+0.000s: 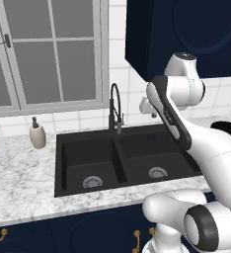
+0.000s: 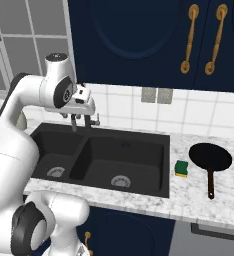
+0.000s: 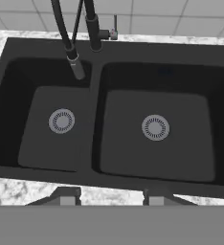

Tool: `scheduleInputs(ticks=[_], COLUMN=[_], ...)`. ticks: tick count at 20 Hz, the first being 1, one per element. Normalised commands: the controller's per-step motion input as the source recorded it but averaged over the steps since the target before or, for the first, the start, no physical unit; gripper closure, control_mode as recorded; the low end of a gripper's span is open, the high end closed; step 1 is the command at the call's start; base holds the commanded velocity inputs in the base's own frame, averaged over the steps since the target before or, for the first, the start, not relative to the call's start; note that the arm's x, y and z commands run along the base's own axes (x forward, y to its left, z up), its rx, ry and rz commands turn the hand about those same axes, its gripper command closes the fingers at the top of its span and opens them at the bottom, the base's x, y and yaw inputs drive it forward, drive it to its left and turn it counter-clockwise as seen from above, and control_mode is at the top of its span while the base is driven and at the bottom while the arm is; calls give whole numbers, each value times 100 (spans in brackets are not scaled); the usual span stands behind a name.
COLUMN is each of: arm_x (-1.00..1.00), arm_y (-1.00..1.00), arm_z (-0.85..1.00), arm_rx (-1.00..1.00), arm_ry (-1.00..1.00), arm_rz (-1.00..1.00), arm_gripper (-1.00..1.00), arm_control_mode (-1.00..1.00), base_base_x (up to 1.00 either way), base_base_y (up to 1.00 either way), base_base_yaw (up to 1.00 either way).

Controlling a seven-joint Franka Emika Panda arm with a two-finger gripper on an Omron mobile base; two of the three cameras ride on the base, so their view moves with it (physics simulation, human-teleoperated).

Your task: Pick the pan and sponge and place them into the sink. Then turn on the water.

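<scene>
Your white arm rises from the near edge, folds back at the elbow and holds its two-finger gripper [image 3: 111, 195] high over the matte black double-basin sink [image 2: 154, 190], pointing down, jaws parted with nothing between them. On the marble counter right of the sink, the small yellow-and-green sponge [image 2: 182, 168] lies just beside the rim, and the round black pan [image 2: 210, 157] sits farther right, handle toward you

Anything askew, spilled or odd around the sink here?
Nothing stands out. The sink is dry, with both basins bare; the pan and sponge lie flat on the counter to its right, close but apart.
</scene>
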Motion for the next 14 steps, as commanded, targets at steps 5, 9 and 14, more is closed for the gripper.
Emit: scheduleInputs(ticks=[5, 9, 14], arm_x=[0, 0, 0], arm_y=[-38, -100, -100], arm_z=[0, 0, -37], arm_rx=[2, 2, 0], arm_ry=[2, 2, -3], arm_rz=[-9, -29, -20], arm_gripper=[-100, -100, -100], arm_control_mode=[-100, -100, -100], base_base_x=[0, 0, 0], base_base_y=[0, 0, 0], base_base_yaw=[0, 0, 0])
